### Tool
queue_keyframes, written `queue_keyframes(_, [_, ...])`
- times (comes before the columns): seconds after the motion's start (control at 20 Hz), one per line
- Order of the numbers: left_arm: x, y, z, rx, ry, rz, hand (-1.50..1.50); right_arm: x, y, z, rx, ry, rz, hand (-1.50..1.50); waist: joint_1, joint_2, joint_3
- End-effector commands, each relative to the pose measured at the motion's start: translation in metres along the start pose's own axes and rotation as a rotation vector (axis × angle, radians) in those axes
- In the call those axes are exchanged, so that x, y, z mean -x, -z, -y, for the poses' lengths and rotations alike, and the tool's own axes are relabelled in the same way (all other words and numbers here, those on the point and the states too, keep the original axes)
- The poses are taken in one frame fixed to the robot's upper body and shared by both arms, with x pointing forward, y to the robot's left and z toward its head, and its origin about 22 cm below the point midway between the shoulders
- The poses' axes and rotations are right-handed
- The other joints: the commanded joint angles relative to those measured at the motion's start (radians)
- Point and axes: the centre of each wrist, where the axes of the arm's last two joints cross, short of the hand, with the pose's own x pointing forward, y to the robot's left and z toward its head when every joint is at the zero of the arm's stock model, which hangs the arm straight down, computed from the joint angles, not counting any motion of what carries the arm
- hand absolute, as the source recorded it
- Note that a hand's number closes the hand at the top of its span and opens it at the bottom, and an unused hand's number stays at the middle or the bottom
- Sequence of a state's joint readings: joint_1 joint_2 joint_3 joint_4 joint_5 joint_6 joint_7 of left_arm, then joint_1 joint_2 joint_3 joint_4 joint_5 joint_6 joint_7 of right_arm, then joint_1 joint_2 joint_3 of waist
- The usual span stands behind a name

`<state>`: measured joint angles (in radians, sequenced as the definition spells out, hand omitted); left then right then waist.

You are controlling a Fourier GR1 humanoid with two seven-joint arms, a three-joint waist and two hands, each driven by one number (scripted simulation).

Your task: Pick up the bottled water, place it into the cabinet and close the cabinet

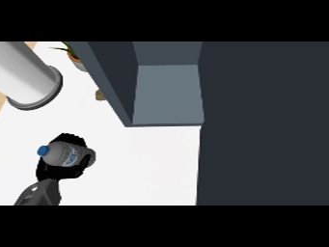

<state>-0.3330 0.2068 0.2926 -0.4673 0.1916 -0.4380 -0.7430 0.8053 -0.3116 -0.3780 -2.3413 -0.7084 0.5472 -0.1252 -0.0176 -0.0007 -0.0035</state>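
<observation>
bottle vs hand: we see the bottled water (63, 155) lying inside the left robot hand (56, 172), body across the palm, tilted. Its blue cap (43, 150) pokes out on the side away from the cabinet (117, 82).
hand state: the left robot hand is closed round the bottle. Black fingers (78, 143) curl over its far side and wrap the end nearest the cabinet, w/ the palm under it. It touches nothing else that we can see.
forearm: the grey forearm (35, 195) comes in from the lower edge, further from the cabinet than the hand is.
bottle vs cabinet: well apart, down and left of the cabinet's open front corner, not in line w/ the opening.
bottle vs worktop: it is over the white worktop (149, 164). We can't tell whether it rests on it or is lifted.
cabinet: dark grey, open. The lighter blue-grey compartment (168, 91) shows no contents from this angle.
dark panel: a big flat dark panel (270, 125) sits right beside the compartment, on the side away from the bottle. We can't tell if it is door or cabinet top.
cylinder: a white and grey cylinder (24, 75) lies left of the cabinet, near it, not touching the hand.
plant: a potted plant (74, 52) sits just beside the cabinet's left wall, partly hidden by it.
</observation>
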Motion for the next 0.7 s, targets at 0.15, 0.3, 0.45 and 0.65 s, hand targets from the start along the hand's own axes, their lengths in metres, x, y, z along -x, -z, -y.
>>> queue_keyframes(0.15, [-0.007,-0.001,0.006,-0.021,0.028,0.148,1.5,-0.034,0.002,-0.025,-0.022,0.009,0.036,-1.5,0.013,-0.004,0.003])
queue_keyframes(0.3, [0.011,-0.004,0.042,0.025,0.007,0.104,1.5,-0.035,0.001,-0.023,-0.02,0.004,0.054,-1.5,0.015,-0.007,0.004])
queue_keyframes(0.45, [-0.011,0.013,0.046,0.08,0.044,0.102,1.5,-0.039,0.003,-0.027,-0.031,0.023,0.043,-1.5,0.018,-0.007,0.004])
queue_keyframes(0.65, [-0.023,0.031,0.1,0.102,0.026,0.112,1.5,-0.036,0.004,-0.012,-0.022,-0.012,0.042,-1.5,0.022,-0.009,0.005])
